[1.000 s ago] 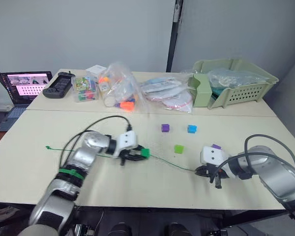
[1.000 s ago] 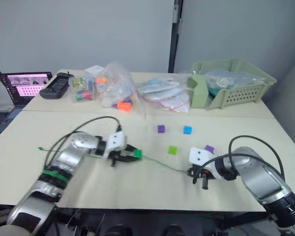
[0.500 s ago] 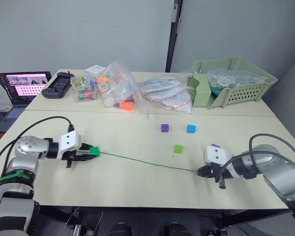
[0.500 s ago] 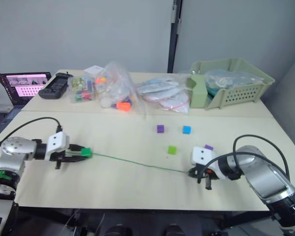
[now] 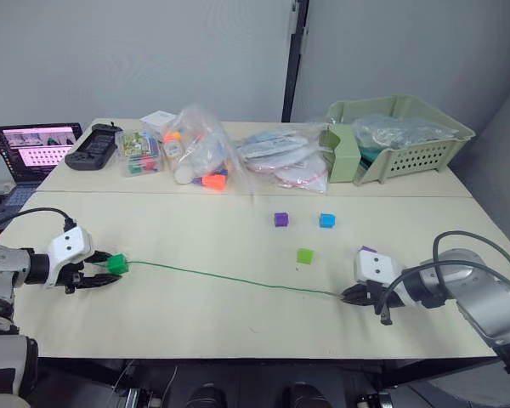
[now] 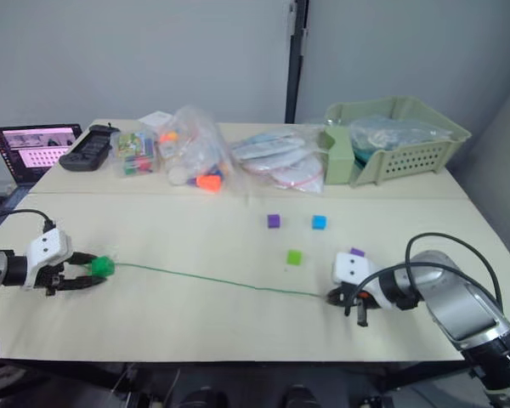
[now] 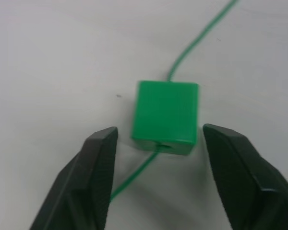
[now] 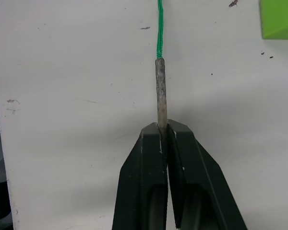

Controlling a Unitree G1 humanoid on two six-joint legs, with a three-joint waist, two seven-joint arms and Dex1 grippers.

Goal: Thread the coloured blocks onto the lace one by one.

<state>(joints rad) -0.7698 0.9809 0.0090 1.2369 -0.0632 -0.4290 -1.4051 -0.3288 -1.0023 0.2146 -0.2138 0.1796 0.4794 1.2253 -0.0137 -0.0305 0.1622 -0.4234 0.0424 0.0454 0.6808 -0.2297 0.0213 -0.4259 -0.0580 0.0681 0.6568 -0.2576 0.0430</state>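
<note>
Left wrist view: left gripper [image 7: 158, 158] spread, flanking the dark green block [image 7: 166, 116] strung on the lace [image 5: 229, 280].
Right gripper [image 8: 163, 132]: pinched the lace's pale tip [image 8: 161, 91].

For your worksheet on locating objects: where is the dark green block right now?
The dark green block sits on the table's left side, threaded on the green lace, between the open fingers of the left gripper.

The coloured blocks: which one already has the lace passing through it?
The dark green block between the open fingers of the left gripper. The lace runs through its hole; the other blocks lie loose.
</note>
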